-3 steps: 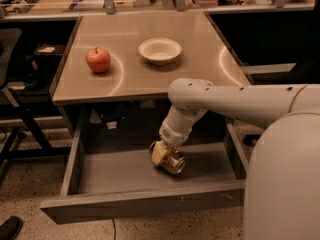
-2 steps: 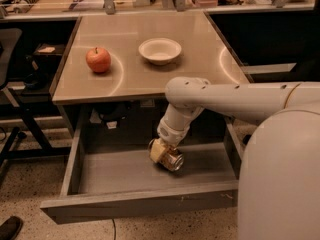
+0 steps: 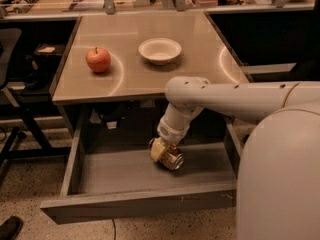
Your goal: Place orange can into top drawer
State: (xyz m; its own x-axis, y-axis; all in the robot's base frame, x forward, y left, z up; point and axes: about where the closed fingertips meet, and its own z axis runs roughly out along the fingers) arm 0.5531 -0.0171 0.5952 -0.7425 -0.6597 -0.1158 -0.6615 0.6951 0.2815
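The top drawer [image 3: 125, 206] is pulled wide open below the table top, its grey floor bare. My gripper [image 3: 161, 150] reaches down into the drawer's middle from the right. It is opening at the orange can [image 3: 173, 159]. The can is tilted on its side with a silver end facing front right, at or just above the drawer floor.
A red apple [image 3: 98, 59] and a white bowl [image 3: 160, 50] sit on the table top [image 3: 200, 69] above the drawer. My white arm [image 3: 235, 101] crosses the table's front right corner. A chair base [image 3: 20, 134] stands at the left, and a shoe [image 3: 10, 228] is on the floor.
The can and gripper stay in nearly the same spot in the drawer. My arm and body have shifted slightly to the left.
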